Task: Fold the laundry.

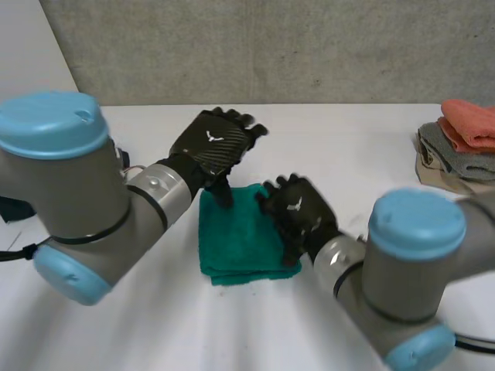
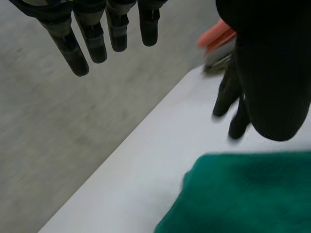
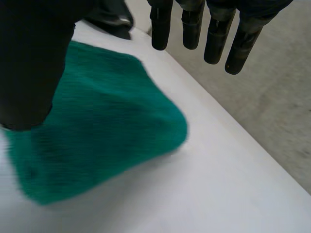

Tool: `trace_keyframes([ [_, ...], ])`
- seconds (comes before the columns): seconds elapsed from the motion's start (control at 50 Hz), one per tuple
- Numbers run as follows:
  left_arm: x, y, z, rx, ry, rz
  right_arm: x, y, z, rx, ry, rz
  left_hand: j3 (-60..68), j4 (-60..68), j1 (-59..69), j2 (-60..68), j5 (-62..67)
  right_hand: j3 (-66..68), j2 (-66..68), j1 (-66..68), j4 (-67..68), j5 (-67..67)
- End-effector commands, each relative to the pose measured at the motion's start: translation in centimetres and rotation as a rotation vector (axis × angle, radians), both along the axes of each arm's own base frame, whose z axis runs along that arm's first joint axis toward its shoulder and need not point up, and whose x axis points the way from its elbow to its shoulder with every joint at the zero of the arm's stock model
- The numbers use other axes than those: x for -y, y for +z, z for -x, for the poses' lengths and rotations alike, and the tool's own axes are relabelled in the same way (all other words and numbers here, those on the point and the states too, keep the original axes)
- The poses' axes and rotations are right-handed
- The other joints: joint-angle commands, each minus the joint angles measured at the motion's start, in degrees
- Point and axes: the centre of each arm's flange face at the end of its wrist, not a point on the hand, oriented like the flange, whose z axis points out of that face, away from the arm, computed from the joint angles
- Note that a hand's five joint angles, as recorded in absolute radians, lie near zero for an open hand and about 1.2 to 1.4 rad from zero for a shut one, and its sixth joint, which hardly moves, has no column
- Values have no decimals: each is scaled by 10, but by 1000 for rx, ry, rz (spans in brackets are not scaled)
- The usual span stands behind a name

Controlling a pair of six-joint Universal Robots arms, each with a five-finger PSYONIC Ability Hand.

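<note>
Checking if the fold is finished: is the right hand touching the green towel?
Cannot tell. In the right wrist view the right hand has straight fingers past the green towel, but its thumb overlaps it, hiding contact.

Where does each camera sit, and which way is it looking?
Head view: behind the arms, looking down at the white table; shows both arms, left hand and right hand at the green towel.
Left wrist view: on the left wrist, looking along its hand at table and towel.
Right wrist view: on the right wrist, looking along its hand at the towel.
All three share the towel.
</note>
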Motion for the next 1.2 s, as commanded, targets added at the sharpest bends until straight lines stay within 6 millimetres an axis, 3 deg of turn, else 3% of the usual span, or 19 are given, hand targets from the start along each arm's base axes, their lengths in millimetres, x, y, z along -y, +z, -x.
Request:
trace_keyframes([
  [0.02, -9, 9, -7, -61, -157, -87, -17, -49, -15, -29, 64, 14, 0, 6, 14, 5, -3, -9, -18, -11, -22, -16],
  [0.12, -7, 9, -8, -81, -141, -107, -6, -61, -24, -85, 77, 89, 1, 6, 15, 5, -3, 38, 29, 36, 25, 31],
  [0.36, -5, 8, -8, -85, -137, -112, 16, -65, -42, -74, 77, 142, 1, 6, 15, 5, -3, 334, 325, 332, 321, 327],
  [0.5, -6, 7, -8, -83, -137, -114, 24, -64, -49, -59, 78, 158, 1, 6, 15, 5, -3, 321, 312, 319, 308, 314],
  [0.62, -7, 7, -8, -84, -138, -117, 26, -63, -50, -59, 70, 146, 1, 6, 15, 5, -3, 128, 119, 126, 115, 121],
  [0.74, -7, 8, -8, -86, -140, -118, 27, -58, -51, -6, 65, 111, 1, 6, 15, 5, -3, 149, 140, 147, 136, 142],
  [0.82, -7, 8, -8, -93, -138, -125, 31, -58, -55, 7, 69, 113, 1, 6, 15, 5, -3, 300, 291, 298, 287, 293],
  [0.9, -7, 8, -8, -96, -136, -127, 36, -55, -56, 25, 65, 114, 1, 6, 15, 5, -3, 605, 596, 603, 592, 597],
  [0.92, -7, 8, -8, -96, -136, -127, 39, -53, -55, 30, 60, 118, 1, 6, 15, 5, -3, 667, 658, 665, 654, 660],
  [1.0, -7, 9, -9, -97, -135, -124, 53, -42, -47, 44, 21, 135, 1, 6, 15, 5, -3, 669, 660, 667, 656, 661],
  [1.2, -6, 16, -11, -107, -130, -107, 103, -21, -2, 30, -109, 154, 1, 6, 15, 5, -3, 669, 660, 667, 656, 661],
])
